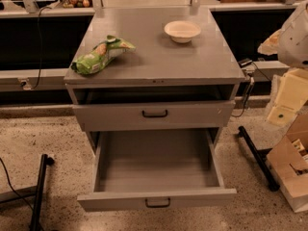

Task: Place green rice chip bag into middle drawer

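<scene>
The green rice chip bag (101, 56) lies on its side at the front left of the grey cabinet top (163, 57). The middle drawer (156, 199), the lower of the two handled fronts, is pulled far out and its deep tray is empty. My right gripper is in view, open. It shows with the white rounded part (294, 37) of my arm at the right edge, well away from the bag.
A white bowl (182, 31) stands at the back right of the cabinet top. The upper drawer front (154, 114) sticks out slightly. Cardboard boxes (291, 172) and a black bar (257, 158) lie on the floor at right, another black bar (39, 191) at left.
</scene>
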Controlling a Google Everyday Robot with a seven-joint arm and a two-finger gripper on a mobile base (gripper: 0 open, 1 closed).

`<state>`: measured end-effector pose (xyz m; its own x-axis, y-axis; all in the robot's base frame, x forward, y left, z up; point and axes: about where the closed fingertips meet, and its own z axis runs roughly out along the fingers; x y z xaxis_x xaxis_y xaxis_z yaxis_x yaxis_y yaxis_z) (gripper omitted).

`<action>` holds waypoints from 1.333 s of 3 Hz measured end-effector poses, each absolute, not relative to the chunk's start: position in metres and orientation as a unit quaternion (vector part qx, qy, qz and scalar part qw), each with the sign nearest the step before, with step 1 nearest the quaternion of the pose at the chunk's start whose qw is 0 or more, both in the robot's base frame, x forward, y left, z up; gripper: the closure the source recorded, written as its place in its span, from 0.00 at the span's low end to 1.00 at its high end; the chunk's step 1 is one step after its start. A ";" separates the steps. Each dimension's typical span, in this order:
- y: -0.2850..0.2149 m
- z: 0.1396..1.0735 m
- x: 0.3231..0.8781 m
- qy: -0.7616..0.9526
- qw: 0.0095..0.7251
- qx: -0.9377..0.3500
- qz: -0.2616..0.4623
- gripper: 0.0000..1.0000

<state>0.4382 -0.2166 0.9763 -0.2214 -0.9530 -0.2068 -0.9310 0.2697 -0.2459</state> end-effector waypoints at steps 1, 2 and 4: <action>-0.217 0.976 0.438 0.781 0.159 -0.603 -0.035 0.00; -0.202 0.967 0.463 0.763 0.171 -0.621 -0.047 0.00; -0.129 0.969 0.601 0.634 0.278 -0.717 -0.083 0.00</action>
<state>0.6012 -0.1290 0.9694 0.1819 -0.9552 -0.2336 -0.8635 -0.0415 -0.5027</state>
